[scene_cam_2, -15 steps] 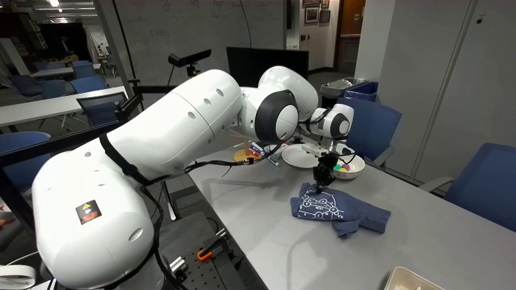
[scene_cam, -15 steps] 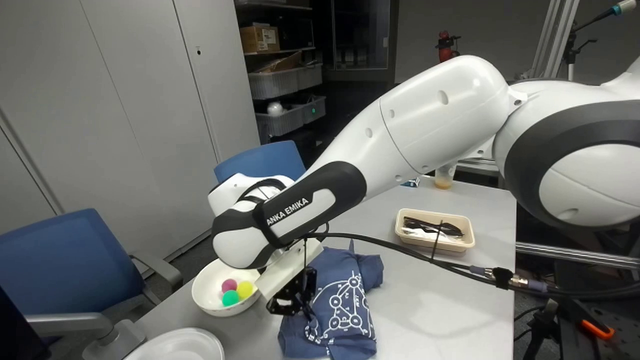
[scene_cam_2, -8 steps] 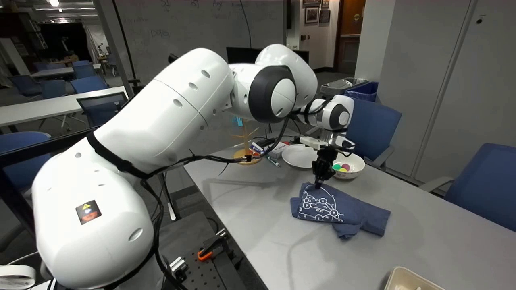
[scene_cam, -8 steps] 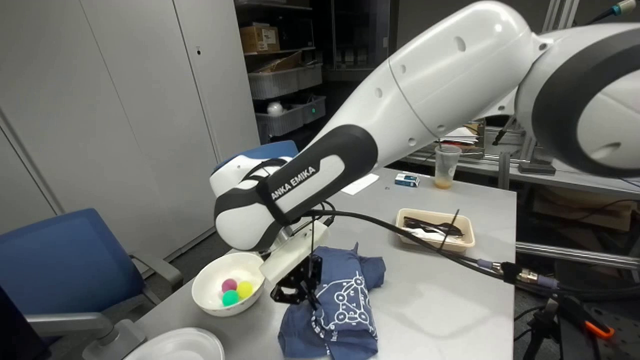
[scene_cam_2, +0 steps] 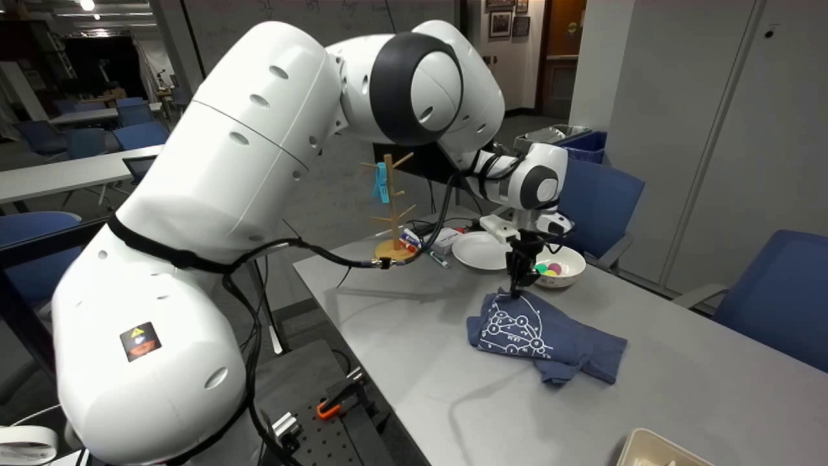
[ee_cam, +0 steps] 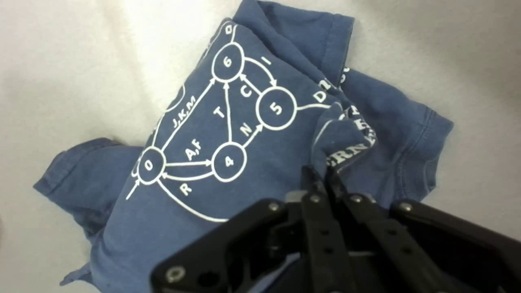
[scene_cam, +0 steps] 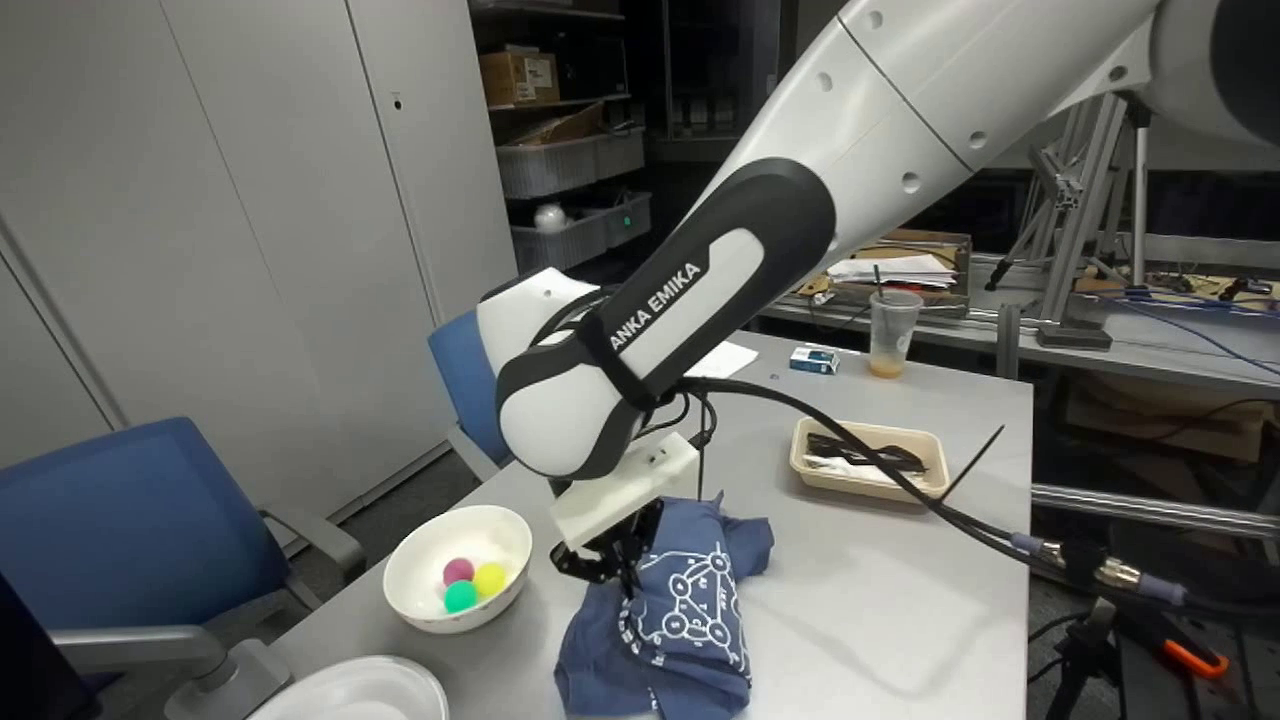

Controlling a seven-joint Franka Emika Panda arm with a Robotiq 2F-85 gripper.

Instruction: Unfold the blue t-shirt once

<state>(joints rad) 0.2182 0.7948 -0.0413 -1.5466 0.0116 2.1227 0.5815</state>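
As the gripper (ee_cam: 322, 179) pinched a small raised fold of the blue t-shirt (ee_cam: 207, 126), its jaws stood almost together, cloth caught at the tips. The shirt lay folded on the grey table (scene_cam_2: 414, 336), its white print facing up with circles numbered 0, 4, 5 and 6. Near the shirt stood a white plate (scene_cam: 350, 692) and a white bowl (scene_cam: 420, 550) holding 3 balls (scene_cam: 488, 580), while a tan tray (scene_cam: 840, 482) sat farther away.

T-shirt (scene_cam: 690, 610) on table (scene_cam: 900, 600), beside bowl (scene_cam: 415, 575), balls (scene_cam: 461, 596) in bowl
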